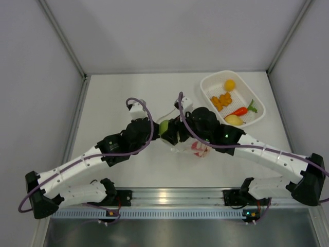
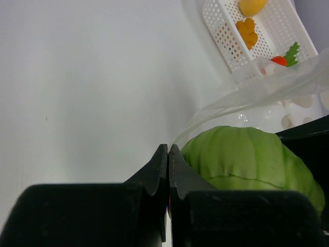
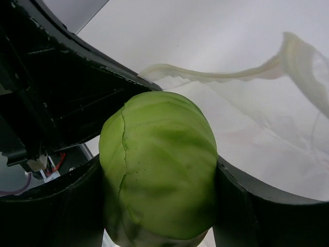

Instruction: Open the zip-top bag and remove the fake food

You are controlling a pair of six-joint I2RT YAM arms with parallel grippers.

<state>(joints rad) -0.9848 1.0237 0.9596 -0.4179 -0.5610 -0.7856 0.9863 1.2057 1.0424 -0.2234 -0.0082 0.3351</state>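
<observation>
My right gripper is shut on the pale-green ball, which fills the space between its fingers at the table's middle. The clear zip-top bag lies under the right wrist, with something red showing inside. Its open film spreads just behind the ball. My left gripper is shut, and the bag's edge runs down into its fingertips. The green ball sits right beside them. A yellow-orange ball, an orange lumpy piece, a red chilli and a yellow lemon lie in the basket.
The white perforated basket stands at the back right, just beyond the right wrist. Grey walls close in the table on the left, back and right. The two wrists are close together at the centre.
</observation>
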